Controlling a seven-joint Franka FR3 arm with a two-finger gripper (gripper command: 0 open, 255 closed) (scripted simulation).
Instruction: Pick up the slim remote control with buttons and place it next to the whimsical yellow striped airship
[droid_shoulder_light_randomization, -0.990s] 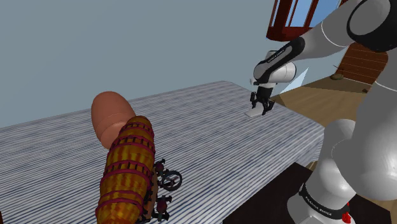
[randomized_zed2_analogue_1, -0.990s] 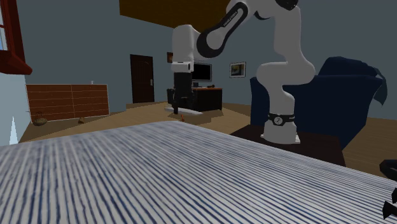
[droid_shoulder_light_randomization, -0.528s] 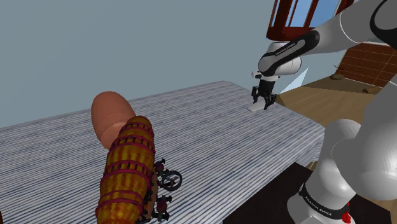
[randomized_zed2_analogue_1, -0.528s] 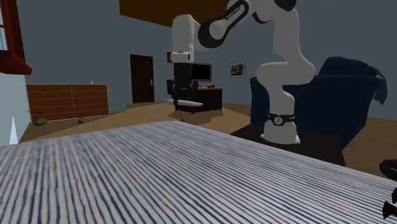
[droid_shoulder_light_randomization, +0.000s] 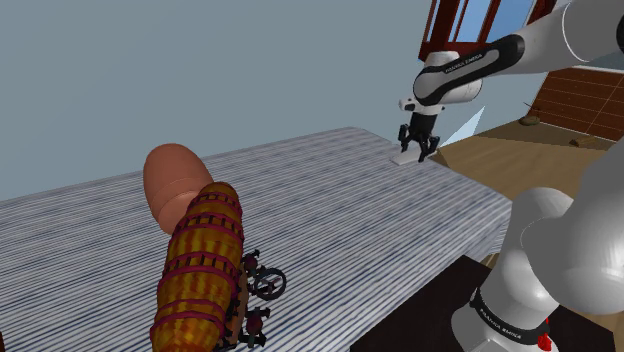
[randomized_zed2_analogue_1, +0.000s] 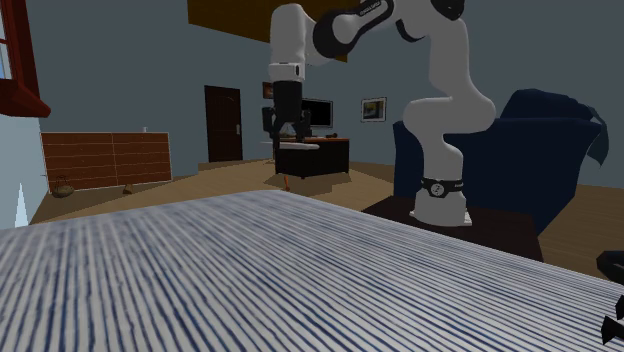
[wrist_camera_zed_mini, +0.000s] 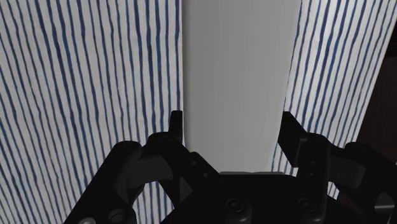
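the pincer (droid_shoulder_light_randomization: 417, 148) clasps the remote (droid_shoulder_light_randomization: 405, 158), drawn as a plain pale grey slab, between its two black fingers and holds it clear above the far corner of the blue-and-white striped tabletop (droid_shoulder_light_randomization: 340, 210); the yellow-and-red striped airship (droid_shoulder_light_randomization: 200, 265) lies on the tabletop well apart, at the shoulder view's lower left

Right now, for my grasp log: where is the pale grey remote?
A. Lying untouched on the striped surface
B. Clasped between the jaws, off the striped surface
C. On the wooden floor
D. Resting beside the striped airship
B: in the wrist view the remote is clasped on both sides by the jaws. In the shoulder view it hangs above the striped surface, far from the airship.
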